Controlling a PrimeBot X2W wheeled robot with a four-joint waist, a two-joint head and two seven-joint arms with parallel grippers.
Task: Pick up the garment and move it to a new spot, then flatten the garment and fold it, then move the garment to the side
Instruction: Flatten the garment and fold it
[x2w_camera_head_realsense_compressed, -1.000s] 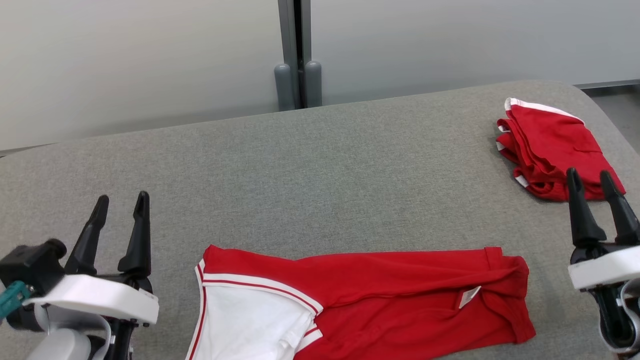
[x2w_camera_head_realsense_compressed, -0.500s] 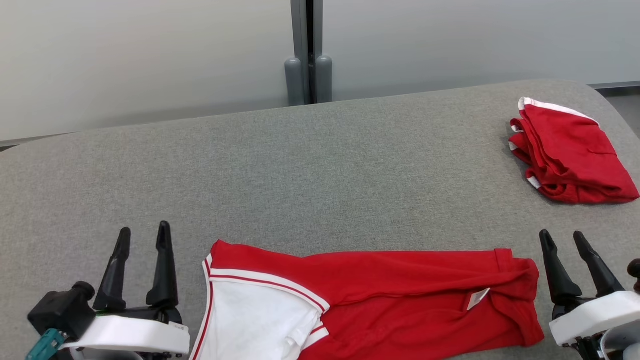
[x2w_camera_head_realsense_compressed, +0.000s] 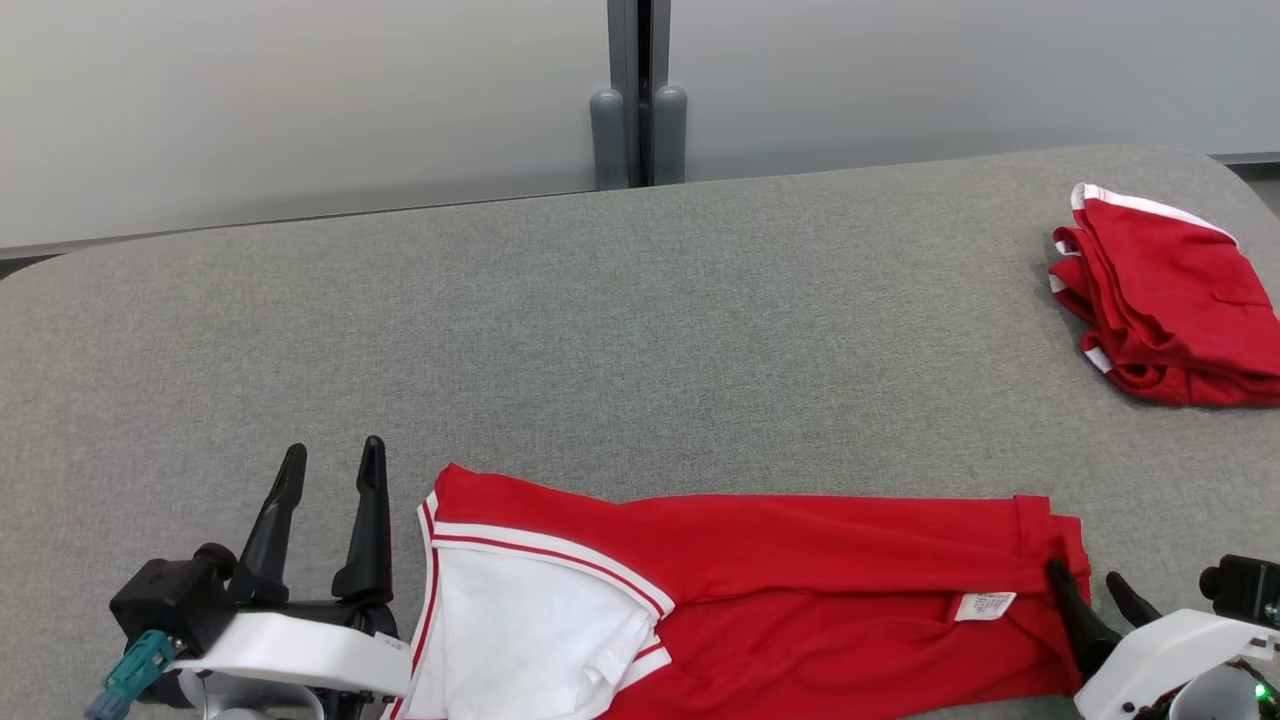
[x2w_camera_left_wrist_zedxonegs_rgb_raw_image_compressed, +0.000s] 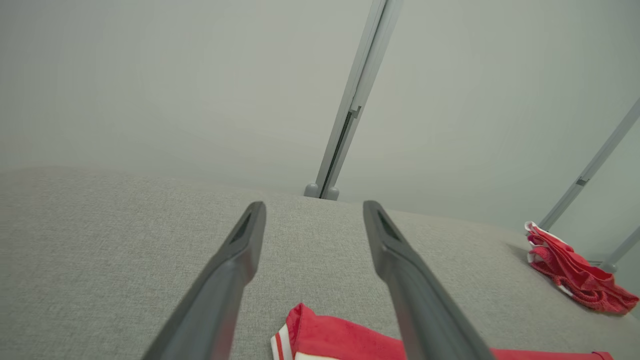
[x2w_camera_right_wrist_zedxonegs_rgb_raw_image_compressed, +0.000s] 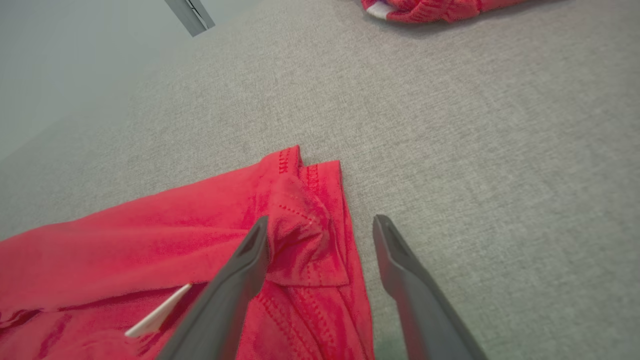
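Garment (x2w_camera_head_realsense_compressed: 800, 560) flat on counter (x2w_camera_head_realsense_compressed: 600, 330); left end effector (x2w_camera_head_realsense_compressed: 334, 447) spread beside it, right end effector (x2w_camera_head_realsense_compressed: 1087, 580) spread astride its edge.

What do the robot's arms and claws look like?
The left claw and right claw each have two long, tapering black fingers on a white wrist collar and black block. A teal plug sits on the left; a green light by the right.
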